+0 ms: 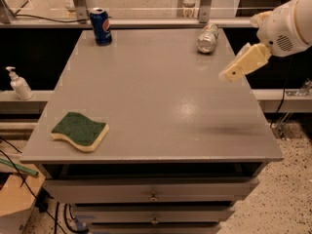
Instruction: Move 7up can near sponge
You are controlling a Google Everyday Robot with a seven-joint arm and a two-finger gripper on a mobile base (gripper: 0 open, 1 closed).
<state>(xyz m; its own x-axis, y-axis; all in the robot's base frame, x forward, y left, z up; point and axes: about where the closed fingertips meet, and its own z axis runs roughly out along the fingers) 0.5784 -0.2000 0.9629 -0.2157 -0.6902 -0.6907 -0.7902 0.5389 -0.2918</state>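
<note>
The 7up can (208, 38), silvery with green markings, lies on its side at the far right of the grey table (156, 96). The sponge (80, 130), dark green over pale yellow, lies near the front left corner. My gripper (234, 72) hangs above the table's right edge, in front of and to the right of the can, apart from it and far from the sponge. It holds nothing that I can see.
A dark blue Pepsi can (101, 26) stands upright at the far left of the table. A white soap dispenser (19, 84) stands on a ledge to the left. Drawers (153, 195) sit below the table front.
</note>
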